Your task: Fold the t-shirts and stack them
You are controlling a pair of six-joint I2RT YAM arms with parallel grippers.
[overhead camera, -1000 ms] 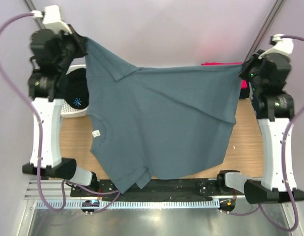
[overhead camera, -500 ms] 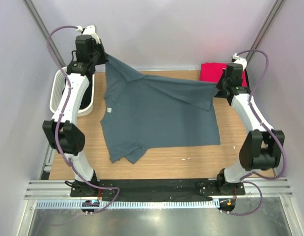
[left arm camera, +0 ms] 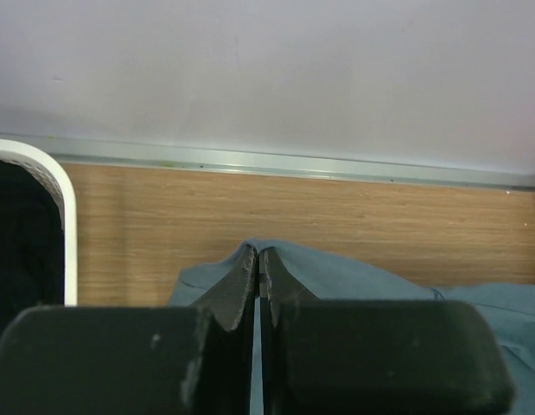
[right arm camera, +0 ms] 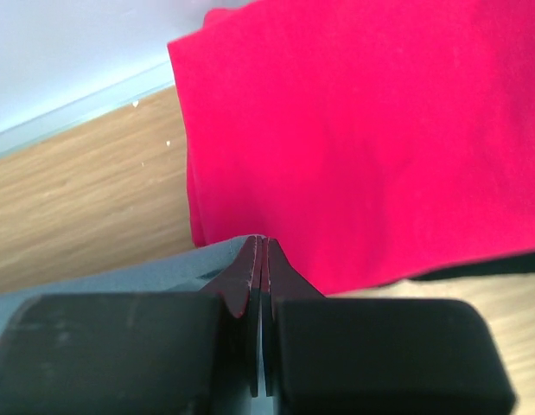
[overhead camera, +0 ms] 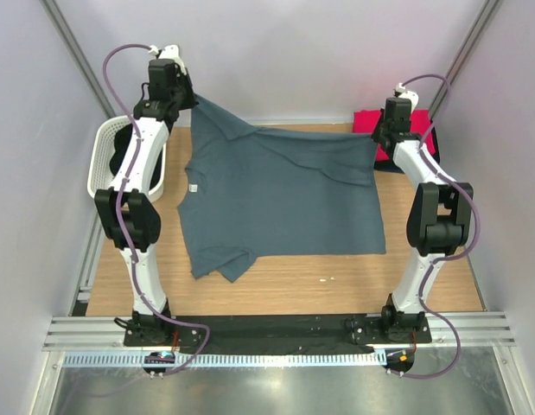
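The slate blue-grey t-shirt point(overhead camera: 280, 194) lies spread and unfolded across the middle of the frame. Its far corners are pinched in the tightly closed left gripper point(left arm camera: 257, 259) and right gripper point(right arm camera: 260, 246). A red t-shirt point(right arm camera: 362, 130) looks already folded at upper right, and dark cloth point(left arm camera: 16, 242) waits in the white basket point(left arm camera: 64, 207) at left. A second ago the shirt hung in mid-air; now it rests on the table point(overhead camera: 293, 277), so folding is yet to begin.

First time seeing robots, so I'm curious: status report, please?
Left end effector, right end effector: shut on far corners of blue-grey t-shirt. Shirt mostly spread on table. Red t-shirt nearby, nothing blocking.
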